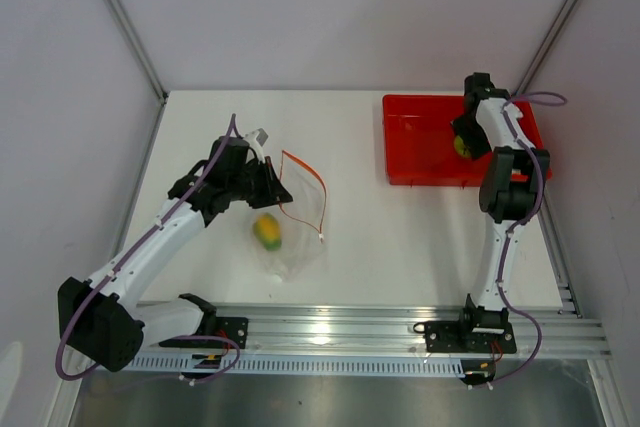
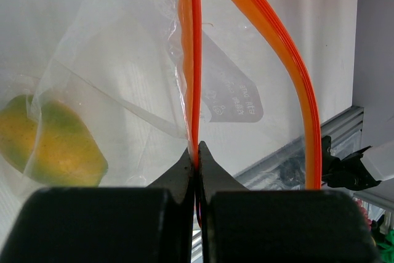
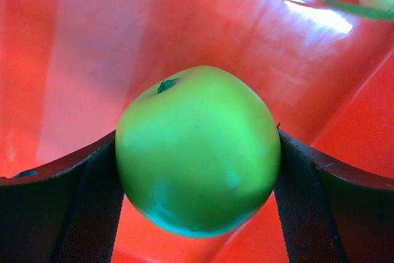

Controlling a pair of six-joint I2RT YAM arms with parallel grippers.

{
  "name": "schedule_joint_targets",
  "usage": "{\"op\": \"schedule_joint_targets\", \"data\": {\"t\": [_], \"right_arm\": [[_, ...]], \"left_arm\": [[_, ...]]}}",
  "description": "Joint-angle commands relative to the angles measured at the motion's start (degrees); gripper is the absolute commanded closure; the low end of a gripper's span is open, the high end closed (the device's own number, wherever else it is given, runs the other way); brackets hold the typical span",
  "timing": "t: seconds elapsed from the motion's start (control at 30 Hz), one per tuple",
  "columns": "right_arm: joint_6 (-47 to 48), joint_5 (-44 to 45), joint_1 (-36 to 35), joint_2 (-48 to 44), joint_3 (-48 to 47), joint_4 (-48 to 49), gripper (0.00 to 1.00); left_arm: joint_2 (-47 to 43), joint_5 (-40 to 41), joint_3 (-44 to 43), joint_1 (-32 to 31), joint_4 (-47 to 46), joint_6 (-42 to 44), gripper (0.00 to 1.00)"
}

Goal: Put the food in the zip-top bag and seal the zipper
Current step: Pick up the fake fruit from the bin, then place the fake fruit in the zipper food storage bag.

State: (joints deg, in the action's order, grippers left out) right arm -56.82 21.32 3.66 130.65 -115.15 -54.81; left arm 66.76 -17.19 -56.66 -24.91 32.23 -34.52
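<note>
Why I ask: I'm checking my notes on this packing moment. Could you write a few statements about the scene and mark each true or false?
1. The left gripper is clamped on one lip of the zipper. True.
2. The mango lies in the red tray. False: it is inside the zip-top bag.
3. The green apple sits between the fingers of the right gripper, inside the red tray. True.
4. The zip-top bag is sealed. False: the two lips of the zipper stand apart, so the mouth is open.
</note>
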Motion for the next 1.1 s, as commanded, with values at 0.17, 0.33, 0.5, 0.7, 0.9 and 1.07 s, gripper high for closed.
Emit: {"op": "schedule_joint_targets", "data": {"t": [0.17,0.33,0.5,0.7,0.9,1.07], "right_arm": [[12.49,1.09,-6.99,-13.31,-1.22,8.30,1.00],[23.13,-5.46,-12.70,-22.09,1.41,15.32,1.00],[27.54,-19.01,-16.14,-31.06,10.71,22.02,1.00],[33.69,-38.34,-23.16,-38.71,16.18,25.98,1.00],[41.69,-43.82,-34.14,-43.11,19.79,24.93,1.00],[46.26,-43.47,-41.71,-45.22,23.38,25.45,1.00]], "left_arm": [[-1.11,0.58,0.33,-0.23,-0.59,-0.46,0.99],[-1.46,0.40,0.15,-0.23,-0.41,-0.63,0.99],[-1.99,-0.03,0.15,-0.23,-0.06,-0.63,0.99],[-2.43,-0.56,0.06,-0.23,-0.06,-0.46,1.00],[-2.43,-0.74,-0.11,-0.23,0.11,-0.28,0.99],[-2.60,-1.00,-0.38,-0.23,0.20,-0.19,0.99]]}}
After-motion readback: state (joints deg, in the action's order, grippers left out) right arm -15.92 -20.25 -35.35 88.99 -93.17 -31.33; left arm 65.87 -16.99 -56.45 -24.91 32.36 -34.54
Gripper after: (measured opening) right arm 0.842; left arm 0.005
